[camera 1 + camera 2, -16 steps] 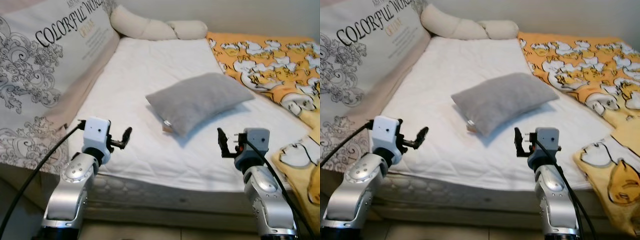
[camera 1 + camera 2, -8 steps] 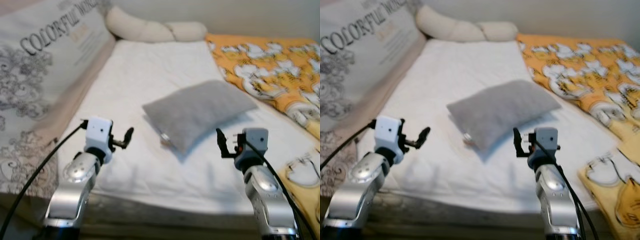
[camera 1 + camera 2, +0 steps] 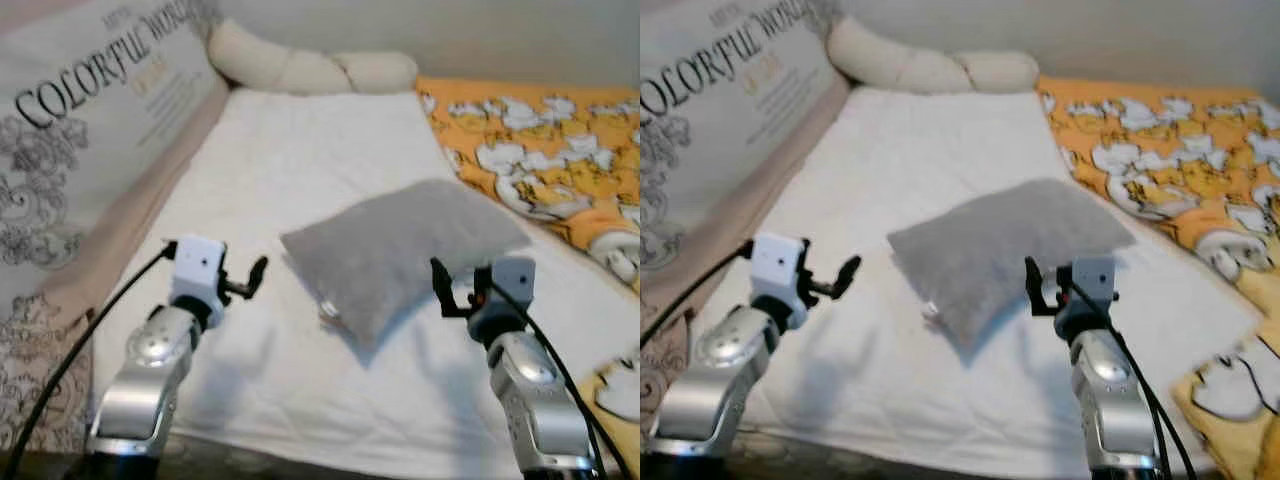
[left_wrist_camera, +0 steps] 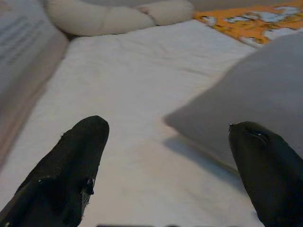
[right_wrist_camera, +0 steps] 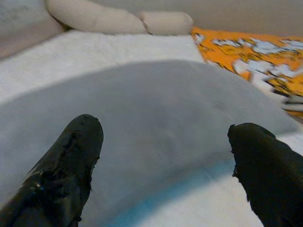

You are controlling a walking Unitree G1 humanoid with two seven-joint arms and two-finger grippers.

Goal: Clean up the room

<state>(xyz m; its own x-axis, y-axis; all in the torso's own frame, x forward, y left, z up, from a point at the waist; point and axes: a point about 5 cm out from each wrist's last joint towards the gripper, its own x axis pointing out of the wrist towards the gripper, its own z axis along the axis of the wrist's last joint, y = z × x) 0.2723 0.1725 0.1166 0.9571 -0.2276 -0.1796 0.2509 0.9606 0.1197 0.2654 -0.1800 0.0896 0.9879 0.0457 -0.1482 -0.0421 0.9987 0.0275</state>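
A grey pillow (image 3: 400, 245) lies askew in the middle of the white mattress (image 3: 300, 150). My left gripper (image 3: 248, 280) hovers open over the sheet just left of the pillow's near corner. In the left wrist view its black fingertips (image 4: 90, 137) stand wide apart, and the pillow (image 4: 255, 94) lies ahead beside one of them. My right gripper (image 3: 447, 290) is open at the pillow's near right edge. In the right wrist view the pillow (image 5: 161, 99) spreads between and beyond its fingertips (image 5: 85, 132).
An orange blanket with a duck print (image 3: 540, 150) covers the bed's right side. A long cream bolster (image 3: 300, 70) lies along the head end. A large printed cushion (image 3: 80, 130) leans on the left edge. Bare sheet stretches between bolster and pillow.
The whole picture has shifted: the camera has come closer to the bed and the pillow looks larger. Both arms keep the same raised pose with fingers open.
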